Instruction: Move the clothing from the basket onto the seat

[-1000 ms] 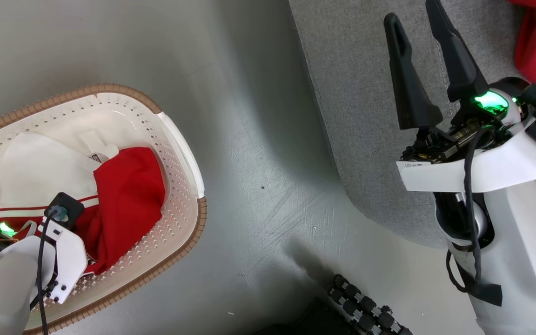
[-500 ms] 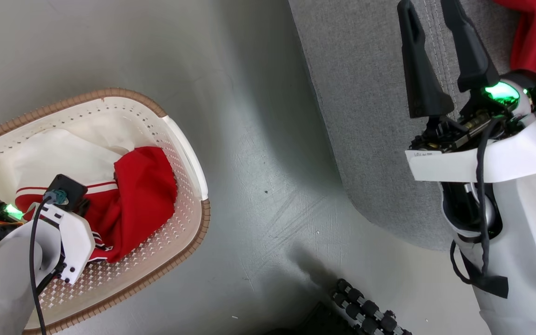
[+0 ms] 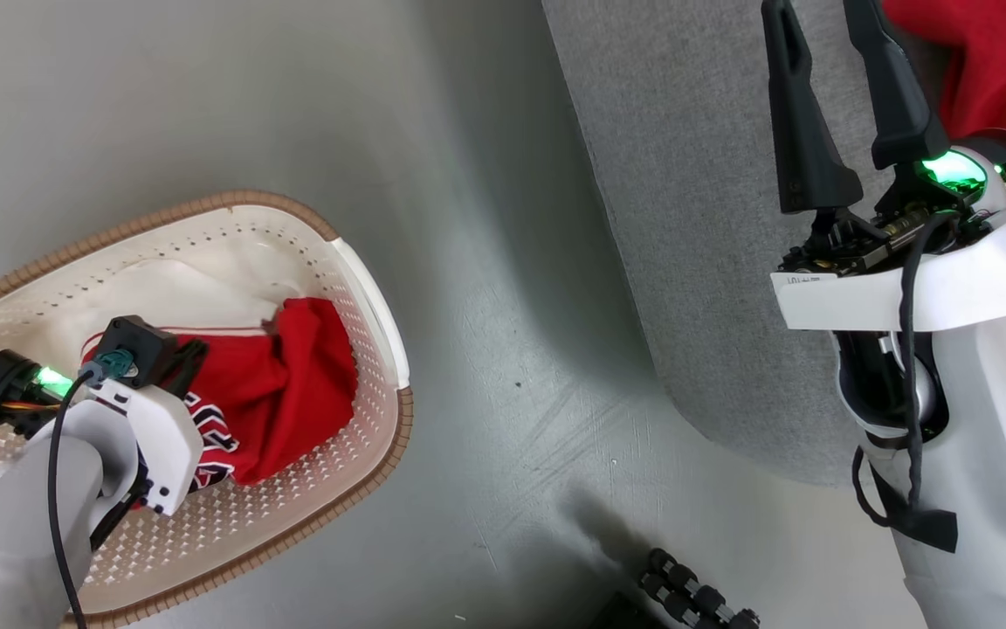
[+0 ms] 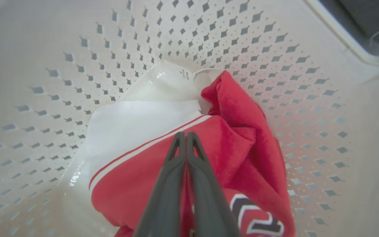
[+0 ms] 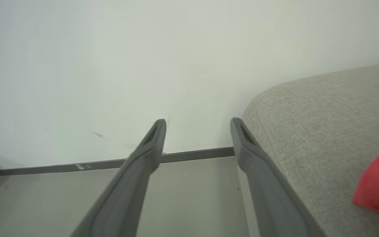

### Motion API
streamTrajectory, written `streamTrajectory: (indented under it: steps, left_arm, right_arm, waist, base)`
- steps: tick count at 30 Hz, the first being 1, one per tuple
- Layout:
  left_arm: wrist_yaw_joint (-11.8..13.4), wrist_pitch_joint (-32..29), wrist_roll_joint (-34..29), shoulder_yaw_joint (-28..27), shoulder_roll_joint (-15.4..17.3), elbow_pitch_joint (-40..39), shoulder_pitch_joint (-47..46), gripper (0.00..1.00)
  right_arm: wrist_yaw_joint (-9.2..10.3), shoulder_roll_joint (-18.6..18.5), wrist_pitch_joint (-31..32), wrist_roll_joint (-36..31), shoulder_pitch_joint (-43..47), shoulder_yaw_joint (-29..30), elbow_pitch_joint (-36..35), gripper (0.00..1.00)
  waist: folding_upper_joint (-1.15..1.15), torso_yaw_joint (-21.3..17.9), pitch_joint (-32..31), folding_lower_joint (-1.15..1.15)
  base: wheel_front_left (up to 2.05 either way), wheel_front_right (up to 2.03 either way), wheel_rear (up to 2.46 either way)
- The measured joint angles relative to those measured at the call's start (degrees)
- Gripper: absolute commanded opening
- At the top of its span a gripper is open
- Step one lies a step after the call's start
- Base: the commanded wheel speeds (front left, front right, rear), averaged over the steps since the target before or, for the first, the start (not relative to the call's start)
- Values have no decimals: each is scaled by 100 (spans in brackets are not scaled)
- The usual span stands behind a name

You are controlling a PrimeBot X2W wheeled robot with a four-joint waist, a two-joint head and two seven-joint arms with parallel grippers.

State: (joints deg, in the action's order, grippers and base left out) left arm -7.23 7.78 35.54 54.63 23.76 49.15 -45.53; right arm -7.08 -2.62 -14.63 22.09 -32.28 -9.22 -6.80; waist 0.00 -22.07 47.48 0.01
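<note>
Red white-trimmed jersey (image 3: 285, 393), in the cream perforated basket (image 3: 206, 203) at your head view's lower left, is pinched between your left gripper (image 4: 186, 134)'s tightly closed fingers, seemingly for lifting, while your right gripper (image 5: 198, 121) gapes empty.

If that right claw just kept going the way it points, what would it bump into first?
Probably the pale wall, just above the dark skirting strip. The grey seat lies close beside the right gripper and might be brushed first; depth is unclear.

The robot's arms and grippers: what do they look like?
Both have two long, dark, tapered fingers. The right gripper has a white wrist with a green light, a looping black cable and a label. The left gripper has a white wrist, on a pale grey forearm.
</note>
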Motion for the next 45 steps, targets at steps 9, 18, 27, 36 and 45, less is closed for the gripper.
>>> streamTrajectory:
  steps: [9, 18, 27, 36, 45]
  left_arm:
    - [0, 494, 191, 13, -48, -311, 17, 0]
    - [0, 601, 441, -16, -97, -720, 127, 0]
    - [0, 644, 728, -301, -188, -1162, 311, 0]
    - [0, 645, 907, -985, -277, -1982, 406, 0]
    - [0, 649, 1027, -1449, -347, -2663, 665, 0]
  right_arm:
    - [1, -1, 0, -147, 3, 68, 103, 100]
    - [0, -1, 0, -308, 41, 91, 252, 100]
    - [0, -49, 0, -343, 292, 127, 407, 100]
    - [1, -234, 0, -344, 525, 121, 560, 100]
    - [0, -392, 0, -297, 847, 37, 726, 100]
  waist:
    - [0, 139, -384, 0]
    - [0, 329, -906, 0]
    - [0, 520, -1418, 0]
    - [0, 729, -1946, 0]
    - [0, 924, -2467, 0]
  base:
    - [0, 0, 0]
    - [0, 0, 0]
    - [0, 0, 0]
    - [0, 0, 0]
    - [0, 0, 0]
